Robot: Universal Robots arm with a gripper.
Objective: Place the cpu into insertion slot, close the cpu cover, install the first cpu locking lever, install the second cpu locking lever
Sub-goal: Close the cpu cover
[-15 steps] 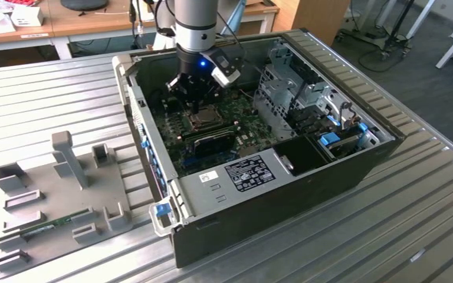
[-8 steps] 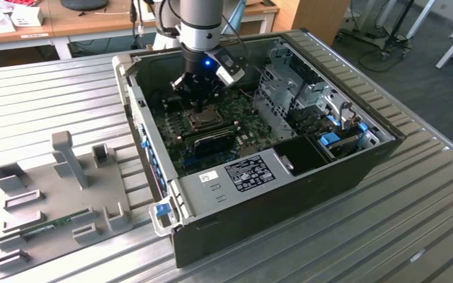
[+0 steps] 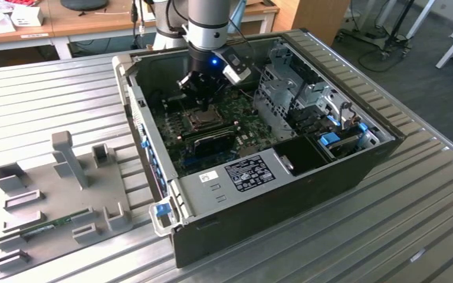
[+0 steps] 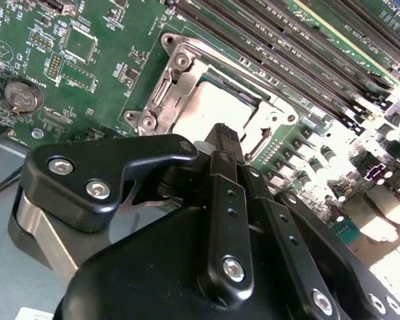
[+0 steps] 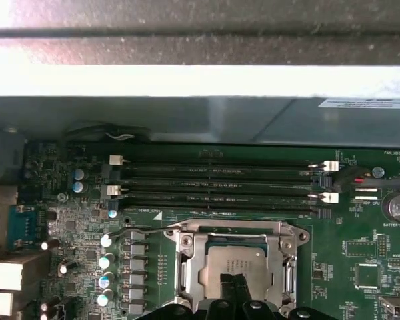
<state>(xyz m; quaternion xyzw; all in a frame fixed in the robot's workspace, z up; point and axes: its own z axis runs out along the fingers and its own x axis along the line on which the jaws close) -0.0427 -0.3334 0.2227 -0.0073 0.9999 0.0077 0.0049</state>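
The cpu (image 4: 210, 107) (image 5: 237, 261), with its silvery-grey top, lies flat in the insertion slot (image 3: 200, 118) on the green motherboard. The cpu cover (image 4: 177, 67) (image 5: 195, 260), a silvery frame, lies down around the chip. A thin wire locking lever (image 5: 137, 231) sticks out sideways from one corner of the socket. My gripper (image 3: 203, 103) (image 4: 223, 133) (image 5: 237, 285) hangs inside the case directly over the cpu. Its black fingers are pressed together with nothing between them, their tips just above the chip's edge.
Long black memory slots (image 5: 213, 183) run beside the socket. The case wall (image 3: 136, 106) and a metal drive cage (image 3: 289, 82) hem in the arm. A coin battery (image 4: 21, 95) sits on the board. A grey fixture plate (image 3: 61, 194) lies on the table at the exterior view's left.
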